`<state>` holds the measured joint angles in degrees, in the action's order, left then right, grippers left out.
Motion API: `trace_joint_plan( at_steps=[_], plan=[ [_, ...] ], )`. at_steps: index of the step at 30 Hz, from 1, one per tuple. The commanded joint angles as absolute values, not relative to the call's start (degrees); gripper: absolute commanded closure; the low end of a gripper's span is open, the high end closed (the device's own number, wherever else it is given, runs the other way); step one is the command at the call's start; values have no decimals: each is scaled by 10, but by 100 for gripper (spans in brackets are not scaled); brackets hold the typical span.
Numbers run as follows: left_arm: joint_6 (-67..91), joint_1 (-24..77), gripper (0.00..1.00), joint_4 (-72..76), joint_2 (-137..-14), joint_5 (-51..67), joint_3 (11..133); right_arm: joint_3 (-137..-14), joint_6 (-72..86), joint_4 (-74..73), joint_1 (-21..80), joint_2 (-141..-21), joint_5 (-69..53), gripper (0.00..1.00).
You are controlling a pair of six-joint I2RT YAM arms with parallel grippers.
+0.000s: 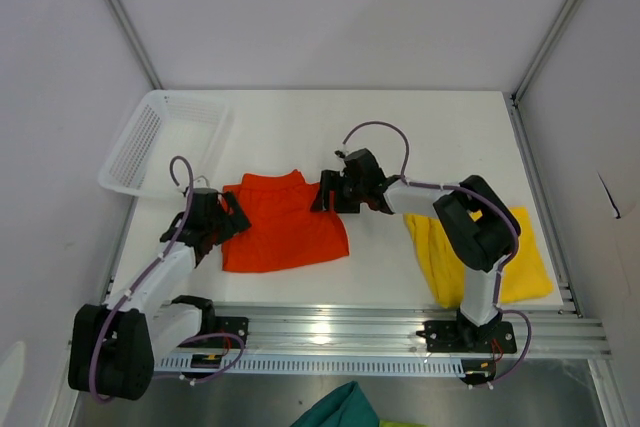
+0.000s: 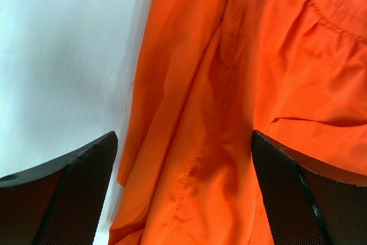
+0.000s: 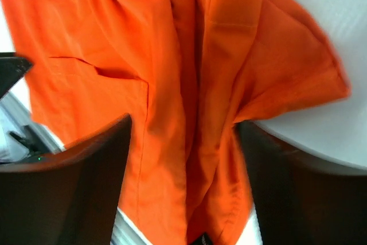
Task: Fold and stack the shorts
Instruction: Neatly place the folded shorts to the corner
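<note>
Overhead, the white desk (image 1: pixel 400 137) fills the middle of the view, with both arms bolted to a rail along its near edge. Next in size, the orange shorts (image 1: pixel 285 222) lie spread on the desk, left of centre, with the gathered waistband on the far side and the legs towards the rail. The fabric is mostly flat, though the wrist views show long creases and a folded-over flap along one side. The yellow shorts (image 1: pixel 530 252) lie on the near right part of the desk, partly hidden behind the right arm. They are well apart from the orange pair, so nothing is stacked. A white mesh basket (image 1: pixel 120 162) sits tilted at the far left corner. A teal cloth (image 1: pixel 340 409) shows at the bottom edge of the view, below the rail and off the desk.

The left pincer (image 1: pixel 232 215) is at the left edge of the orange shorts. Its fingers (image 2: pixel 69 199) are spread wide, with orange fabric and a strip of bare desk in the gap, and they clamp nothing. The right pincer (image 1: pixel 325 192) is at the far right corner of the same shorts. Its fingers (image 3: pixel 74 187) are likewise held wide apart over creased orange cloth. A small dark label (image 3: pixel 202 239) peeks out at the lower edge of that cloth.
</note>
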<state>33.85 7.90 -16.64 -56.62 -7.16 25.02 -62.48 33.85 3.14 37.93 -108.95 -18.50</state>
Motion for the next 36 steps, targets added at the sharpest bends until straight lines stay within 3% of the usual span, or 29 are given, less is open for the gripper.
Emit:
trace_joint_plan(
  at_steps=[1,6,7,9,18,21,22,24,25,32,33,34,36],
  plan=[
    [328,62,1,-143,-585,-38,247,-642,324,-66,395,-1123,-128,36],
    [326,49,1,-128,-573,-23,237,-664,323,-98,402,-1138,-88,75],
    [326,48,1,-127,-575,-20,236,-665,324,-101,402,-1139,-87,87],
    [323,46,1,-126,-587,-17,238,-668,323,-105,401,-1137,-81,91],
    [308,47,9,-95,-618,35,242,-672,317,-114,401,-1132,-72,93],
    [304,47,21,-88,-628,45,243,-676,319,-117,400,-1131,-73,98],
    [303,47,31,-88,-635,47,245,-676,320,-119,400,-1129,-73,100],
    [301,47,39,-87,-663,54,253,-677,319,-123,399,-1121,-72,100],
    [301,48,51,-86,-674,64,259,-678,319,-125,399,-1118,-69,100],
    [309,89,74,-96,-743,40,294,-689,318,-147,403,-1100,-63,100],
    [310,93,80,-93,-738,39,294,-687,318,-149,403,-1093,-61,100],
    [312,95,96,-90,-735,40,290,-685,319,-151,403,-1089,-58,100],
    [315,114,100,-86,-723,29,286,-683,317,-166,402,-1080,-44,100]
  ],
)
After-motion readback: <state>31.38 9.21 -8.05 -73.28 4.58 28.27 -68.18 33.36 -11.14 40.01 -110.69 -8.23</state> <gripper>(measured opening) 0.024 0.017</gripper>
